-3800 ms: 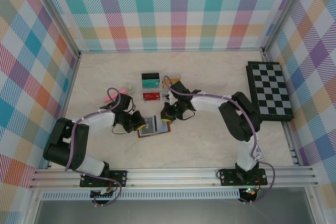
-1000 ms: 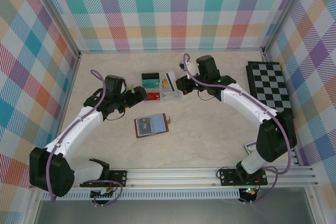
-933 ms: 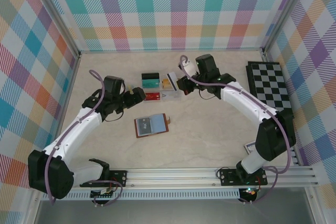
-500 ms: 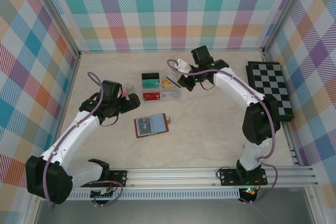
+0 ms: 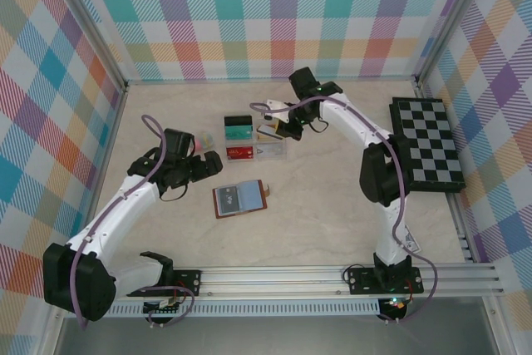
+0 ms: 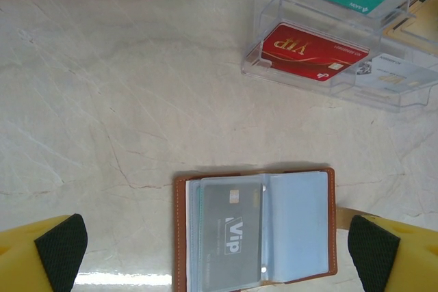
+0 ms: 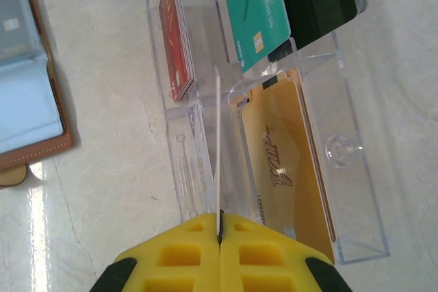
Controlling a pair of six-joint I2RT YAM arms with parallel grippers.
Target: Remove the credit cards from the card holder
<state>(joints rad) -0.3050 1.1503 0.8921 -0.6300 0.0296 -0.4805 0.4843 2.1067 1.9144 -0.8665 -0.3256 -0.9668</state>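
Surface: pale marbled tabletop (image 5: 332, 205), ringed by plaid walls (image 5: 249, 14).
Left gripper (image 5: 214, 165): jaws wide apart and empty, just left of the holder.
Card holder (image 5: 242, 198): brown, lying open mid-table, with a grey VIP card (image 6: 231, 227) in its left pocket.
Right gripper (image 7: 220, 227): pinching a white card (image 7: 217, 148) edge-on above the clear compartment box (image 7: 191, 169).
Change: over the last half second, the right gripper swung leftward over the box.

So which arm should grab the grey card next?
Left, probably: the left gripper hangs open over the holder and grey card; the right gripper is pinching a thin card above the box.

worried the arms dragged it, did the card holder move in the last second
No, the card holder lies at the same spot relative to the chessboard.
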